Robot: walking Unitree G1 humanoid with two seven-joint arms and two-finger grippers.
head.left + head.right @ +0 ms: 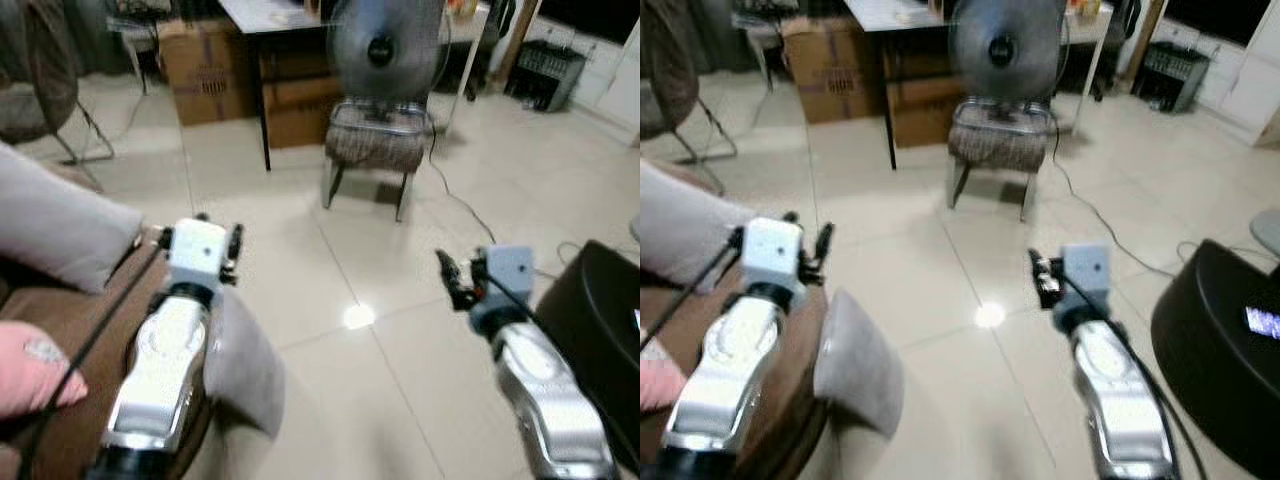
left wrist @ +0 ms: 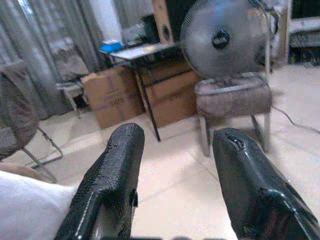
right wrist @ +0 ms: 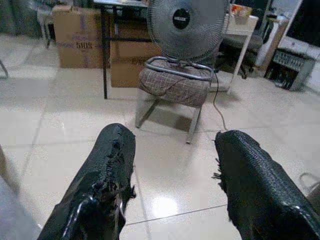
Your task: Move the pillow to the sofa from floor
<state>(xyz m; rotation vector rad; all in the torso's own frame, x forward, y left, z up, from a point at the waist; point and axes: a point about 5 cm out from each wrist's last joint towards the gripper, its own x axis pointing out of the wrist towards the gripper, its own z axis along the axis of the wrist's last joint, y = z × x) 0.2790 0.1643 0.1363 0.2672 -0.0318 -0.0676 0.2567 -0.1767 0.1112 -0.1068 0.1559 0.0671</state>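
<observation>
Roughly by size: brown sofa (image 1: 70, 320) fills the lower left, w/ a grey pillow (image 1: 55, 225) lying on its seat/arm, propped up toward the back. By the look of it that's not the task's thing, which is still on the floor (image 1: 330, 270), so my read is the move is yet to be done. A second grey cushion-like shape (image 1: 245, 365) stands on the floor, leaning against the sofa below the left arm; my read is it's the pillow to be moved. A pink thing (image 1: 35, 365) sits at the far left edge, unclear what.

Across the room: a fan (image 1: 385, 45) stands on a small padded stool (image 1: 375, 145), prob. parked there for height, cord trailing over the tiles. Behind it a white-topped desk (image 1: 265, 20) w/ cardboard boxes (image 1: 205, 70) under it. A black rounded object (image 1: 595, 320) is low right.

Left claw (image 2: 175, 175): over the sofa arm just beside the pillow, fingers spread wide, nothing between them, touching nothing I can see. Right claw (image 3: 172, 180): out over bare tiles, well apart from the sofa, likewise spread and empty. Both arms seem raised clear, consistent w/ a pick still to come.
</observation>
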